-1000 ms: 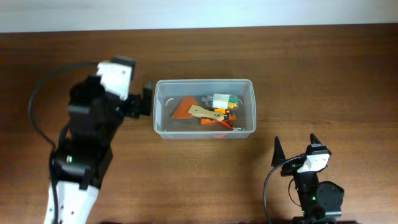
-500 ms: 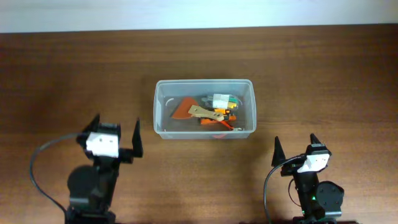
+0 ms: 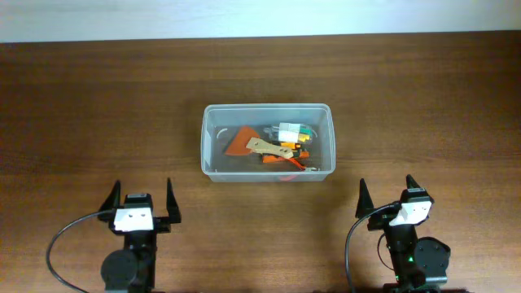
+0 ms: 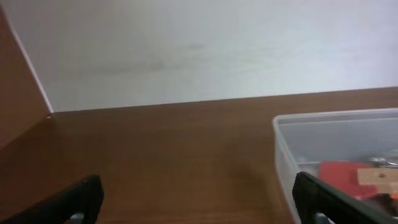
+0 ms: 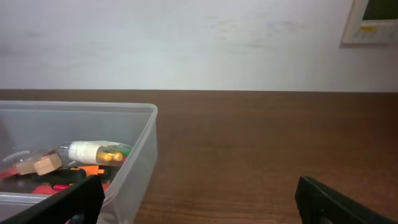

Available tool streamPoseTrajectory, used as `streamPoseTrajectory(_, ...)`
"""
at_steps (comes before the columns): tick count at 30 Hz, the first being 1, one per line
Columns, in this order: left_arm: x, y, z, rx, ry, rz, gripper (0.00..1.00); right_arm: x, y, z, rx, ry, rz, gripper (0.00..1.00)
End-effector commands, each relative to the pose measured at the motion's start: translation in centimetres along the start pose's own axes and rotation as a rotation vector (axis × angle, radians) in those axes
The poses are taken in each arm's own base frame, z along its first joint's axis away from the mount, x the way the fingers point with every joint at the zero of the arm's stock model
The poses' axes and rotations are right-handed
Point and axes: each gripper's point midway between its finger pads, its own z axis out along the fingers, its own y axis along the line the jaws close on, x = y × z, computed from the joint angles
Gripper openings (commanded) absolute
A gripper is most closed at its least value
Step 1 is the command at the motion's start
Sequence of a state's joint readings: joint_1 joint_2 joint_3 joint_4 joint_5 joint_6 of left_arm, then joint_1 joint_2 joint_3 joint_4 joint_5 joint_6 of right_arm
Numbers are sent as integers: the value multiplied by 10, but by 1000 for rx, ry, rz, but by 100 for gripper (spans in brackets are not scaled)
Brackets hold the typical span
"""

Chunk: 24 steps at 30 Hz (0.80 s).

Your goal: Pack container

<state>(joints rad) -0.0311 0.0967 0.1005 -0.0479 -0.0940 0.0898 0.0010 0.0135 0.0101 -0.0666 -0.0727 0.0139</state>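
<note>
Overhead: looks straight down on my table [image 3: 423, 81], from high up; container [image 3: 267, 107] sits mid-frame.
Left wrist: low over the wood, facing the far wall [image 4: 199, 50]; my fingertips [image 4: 79, 199] frame the bottom corners.
Right wrist: same low, forward look, wall behind; container close at left.
Shared: all three catch the container; left wrist sees its left end, right wrist its right end.

A clear rectangular plastic tub [image 3: 203, 155] sits on the brown wooden table [image 3: 98, 89], orange and tan tools [image 3: 264, 145] inside. Nearer, the left gripper [image 3: 142, 191] and right gripper [image 3: 387, 189] stand spread wide.
</note>
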Motion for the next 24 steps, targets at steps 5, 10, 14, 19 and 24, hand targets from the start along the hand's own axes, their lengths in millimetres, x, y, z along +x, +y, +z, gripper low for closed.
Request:
streamPoseTrajectory(5, 14, 7, -2, -19, 22, -1, 99, 2, 1, 0, -1, 1, -6, 99)
streamPoseTrajectory(10, 23, 6, -1, -19, 41, 1, 99, 2, 0, 0, 0, 1, -6, 99)
streamPoseTrajectory(14, 26, 6, -1, -21, 36, 1, 99, 2, 1, 0, -1, 1, -6, 99)
streamPoseTrajectory(19, 31, 6, -1, -22, 44, 1, 99, 2, 0, 0, 0, 1, -6, 99)
streamPoseTrajectory(24, 32, 8, -1, -31, 47, 2, 99, 2, 0, 0, 0, 1, -6, 99)
